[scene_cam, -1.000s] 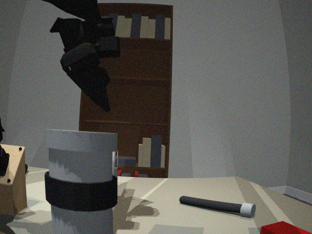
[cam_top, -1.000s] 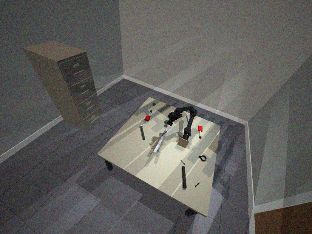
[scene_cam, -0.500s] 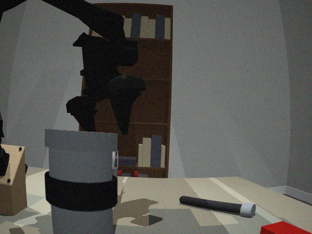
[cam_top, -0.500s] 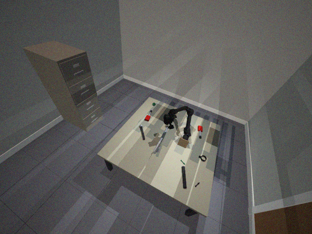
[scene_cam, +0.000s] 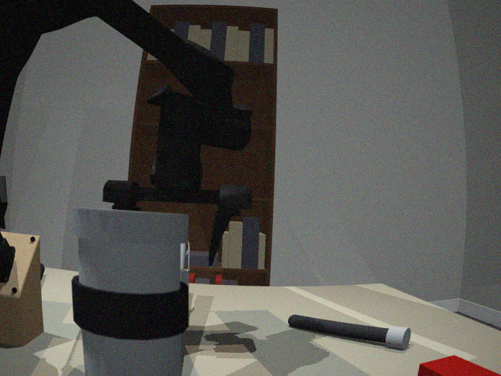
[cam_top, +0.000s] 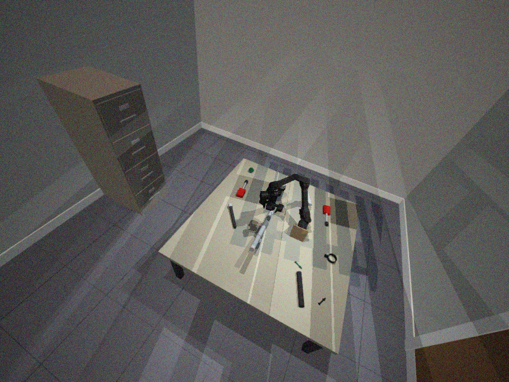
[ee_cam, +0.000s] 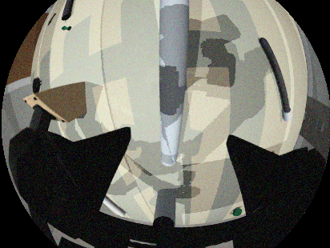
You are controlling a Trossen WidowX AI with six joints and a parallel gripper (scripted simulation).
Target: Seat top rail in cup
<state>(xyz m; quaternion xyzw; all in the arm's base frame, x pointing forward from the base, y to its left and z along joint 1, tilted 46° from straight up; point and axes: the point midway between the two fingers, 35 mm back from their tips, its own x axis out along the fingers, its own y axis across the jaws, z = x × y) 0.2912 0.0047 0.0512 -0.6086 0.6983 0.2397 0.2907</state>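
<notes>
The big post stands upright close in the exterior view, with the black brace band around it just below its cap. The rail-end cup cannot be made out. The grey rail runs out from beneath my gripper, its near end showing between the fingers in the wrist view. Whether that end sits in the cup cannot be told. My gripper is wide open, fingers apart on either side of the rail line, with nothing held. In the exterior view the post cap hides one fingertip.
A dark stick with a pale end lies beside the rail. Red-headed tools, a black ring and a dark bar also lie on the table. The wooden mount is at the arm's base.
</notes>
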